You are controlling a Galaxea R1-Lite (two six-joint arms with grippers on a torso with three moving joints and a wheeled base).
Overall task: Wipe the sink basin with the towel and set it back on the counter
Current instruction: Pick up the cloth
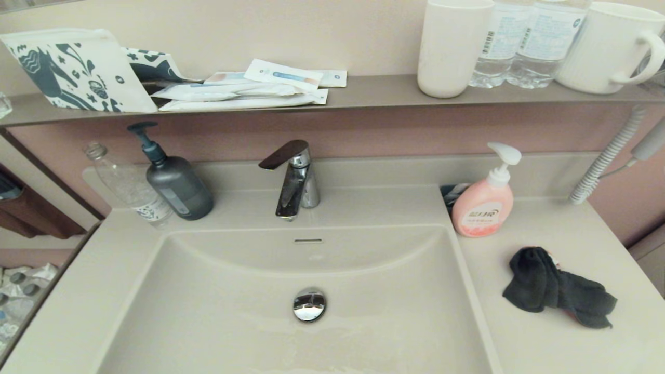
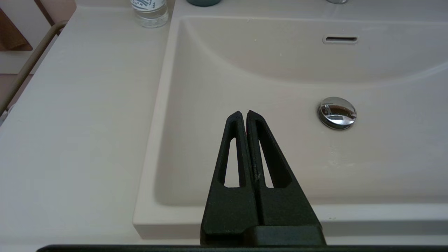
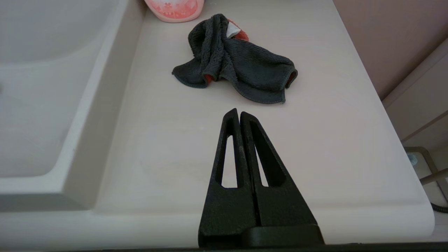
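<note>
The towel (image 1: pixel 558 293) lies crumpled on the counter (image 1: pixel 550 343) to the right of the sink basin (image 1: pixel 218 291), dark face up with coral edges and a white tag showing. In the right wrist view the towel (image 3: pixel 234 61) rests a short way beyond my right gripper (image 3: pixel 238 112), which is shut and empty above the counter (image 3: pixel 168 150). My left gripper (image 2: pixel 244 113) is shut and empty, hovering over the basin's near left part (image 2: pixel 196 115), left of the chrome drain plug (image 2: pixel 337 113). Neither gripper shows in the head view.
A pink soap pump bottle (image 1: pixel 486 200) stands just behind the towel. The chrome faucet (image 1: pixel 293 179), a grey pump bottle (image 1: pixel 174 182) and a clear bottle (image 1: pixel 130 187) stand along the back. A shelf (image 1: pixel 363 91) above carries cups, bottles and packets.
</note>
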